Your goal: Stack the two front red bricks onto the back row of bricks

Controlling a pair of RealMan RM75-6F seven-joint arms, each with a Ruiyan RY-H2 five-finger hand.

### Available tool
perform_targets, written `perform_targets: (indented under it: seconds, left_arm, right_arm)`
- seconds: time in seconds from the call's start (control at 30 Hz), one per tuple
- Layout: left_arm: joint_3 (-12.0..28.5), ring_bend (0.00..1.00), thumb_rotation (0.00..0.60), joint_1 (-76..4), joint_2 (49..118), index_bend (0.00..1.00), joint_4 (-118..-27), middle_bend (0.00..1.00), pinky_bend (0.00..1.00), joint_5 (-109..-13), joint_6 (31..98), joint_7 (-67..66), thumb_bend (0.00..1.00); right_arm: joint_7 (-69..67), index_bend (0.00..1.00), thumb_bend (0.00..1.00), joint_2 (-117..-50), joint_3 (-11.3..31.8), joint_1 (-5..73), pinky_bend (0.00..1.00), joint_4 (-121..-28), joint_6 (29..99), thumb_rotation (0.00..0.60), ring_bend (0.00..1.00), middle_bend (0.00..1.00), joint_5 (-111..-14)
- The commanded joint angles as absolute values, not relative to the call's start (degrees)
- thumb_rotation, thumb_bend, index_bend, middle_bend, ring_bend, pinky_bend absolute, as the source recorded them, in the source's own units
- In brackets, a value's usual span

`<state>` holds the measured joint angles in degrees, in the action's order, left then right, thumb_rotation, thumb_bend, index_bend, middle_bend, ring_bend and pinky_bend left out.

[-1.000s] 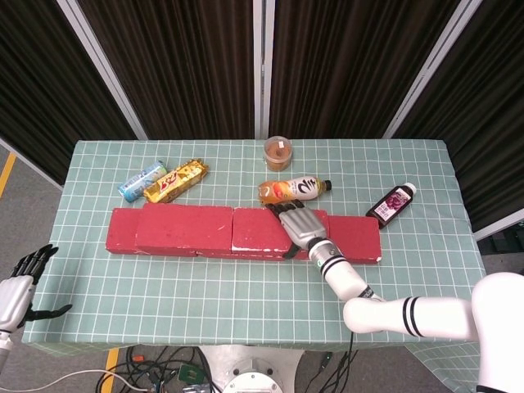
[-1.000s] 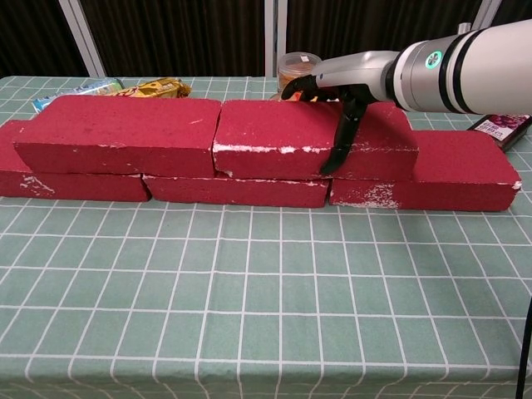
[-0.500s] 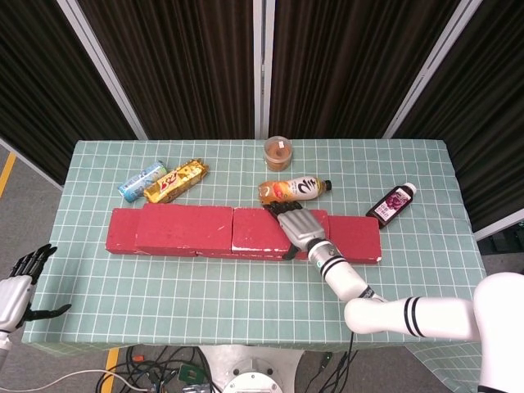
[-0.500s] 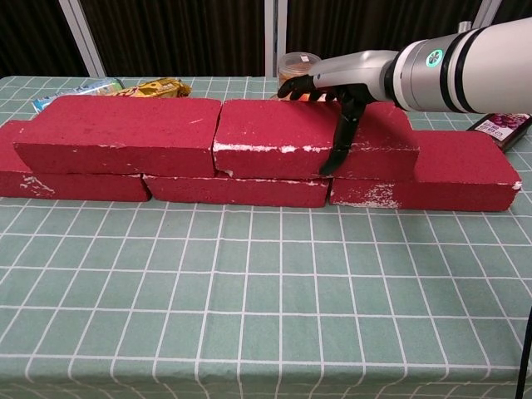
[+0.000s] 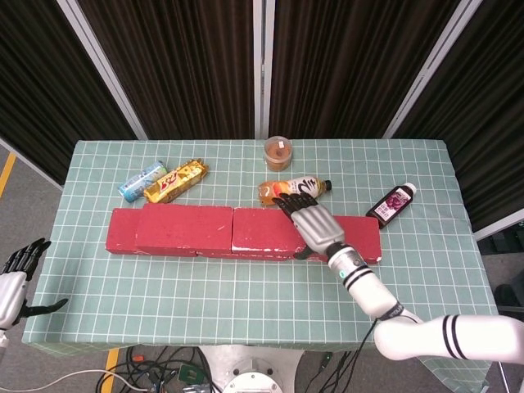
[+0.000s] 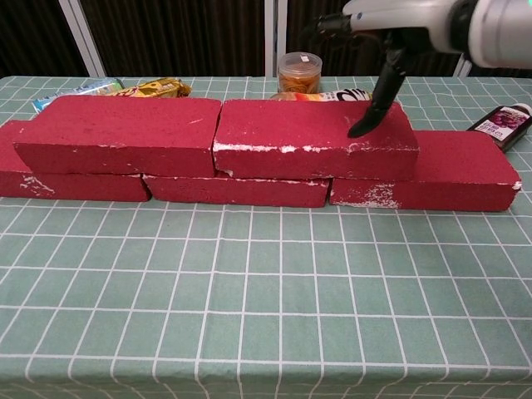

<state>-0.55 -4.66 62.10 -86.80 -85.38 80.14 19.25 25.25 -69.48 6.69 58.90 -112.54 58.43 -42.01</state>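
Two red bricks lie on top of the back row: the left upper brick (image 5: 184, 227) (image 6: 116, 133) and the right upper brick (image 5: 266, 229) (image 6: 307, 133). Beneath them the lower bricks show at the left (image 6: 75, 184), in the middle (image 6: 237, 191) and at the right (image 5: 360, 237) (image 6: 449, 170). My right hand (image 5: 315, 225) (image 6: 386, 25) hovers over the right end of the right upper brick, fingers spread, holding nothing; one finger hangs down toward the brick's top. My left hand (image 5: 12, 282) is off the table's front left corner, fingers apart and empty.
Behind the bricks are a lidded jar (image 5: 277, 153) (image 6: 299, 73), an orange bottle (image 5: 282, 190) lying down, a purple bottle (image 5: 391, 202) (image 6: 503, 125), a gold snack pack (image 5: 175, 181) (image 6: 154, 87) and a blue can (image 5: 141, 181). Checked cloth covers the table (image 5: 246, 295).
My right hand has lifted off the right upper brick and moved up and to the right. The bricks stayed in place. My left hand drifted slightly left.
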Motion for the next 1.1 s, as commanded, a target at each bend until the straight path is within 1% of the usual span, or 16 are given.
perform_targets:
  seconds: [0.03, 0.13, 0.23, 0.37, 0.53, 0.67, 0.83, 1.1]
  left_arm:
    - [-0.3, 0.0, 0.6, -4.5, 62.0, 0.02, -87.3, 0.0, 0.0, -85.5, 80.7, 18.3, 0.02]
    - [-0.1, 0.0, 0.6, -4.6, 61.7, 0.02, -88.1, 0.0, 0.0, -85.7, 81.2, 17.5, 0.02]
    - [0.1, 0.0, 0.6, -4.5, 61.4, 0.02, -88.6, 0.0, 0.0, -86.0, 81.9, 16.6, 0.02]
    - [0.0, 0.0, 0.6, -4.3, 61.5, 0.02, -88.3, 0.0, 0.0, -86.8, 82.8, 16.4, 0.02]
    - [-0.2, 0.0, 0.6, -3.6, 61.7, 0.02, -87.5, 0.0, 0.0, -87.7, 84.4, 16.5, 0.0]
    - [-0.3, 0.0, 0.6, -2.9, 62.6, 0.02, -86.1, 0.0, 0.0, -87.6, 85.4, 14.0, 0.0]
    - [-0.6, 0.0, 0.6, -2.2, 63.7, 0.02, -85.8, 0.0, 0.0, -87.1, 85.8, 11.5, 0.0]
    - [-0.7, 0.0, 0.6, -2.0, 64.2, 0.02, -86.0, 0.0, 0.0, -87.1, 85.4, 10.0, 0.0]
  right_arm:
    - [23.8, 0.0, 0.0, -61.1, 0.7, 47.9, 0.0, -120.7, 70.4, 0.6, 0.0, 0.0, -59.6]
    - [24.1, 0.0, 0.0, -58.8, -3.7, 41.4, 0.0, -121.7, 76.6, 0.6, 0.0, 0.0, -67.4]
    - [22.8, 0.0, 0.0, -57.9, -6.5, 35.6, 0.0, -121.1, 81.7, 0.6, 0.0, 0.0, -72.2]
    - [19.5, 0.0, 0.0, -58.7, -8.9, 28.6, 0.0, -116.9, 87.2, 0.6, 0.0, 0.0, -77.1]
    - [14.7, 0.0, 0.0, -61.8, -10.1, 21.5, 0.0, -109.0, 91.8, 0.6, 0.0, 0.0, -80.7]
    - [11.5, 0.0, 0.0, -64.1, -10.5, 17.5, 0.0, -103.4, 93.3, 0.6, 0.0, 0.0, -82.4]
    - [7.3, 0.0, 0.0, -65.0, -9.9, 14.1, 0.0, -99.0, 93.5, 0.6, 0.0, 0.0, -82.7]
    - [4.9, 0.0, 0.0, -65.0, -8.1, 11.8, 0.0, -96.7, 92.1, 0.6, 0.0, 0.0, -83.6]
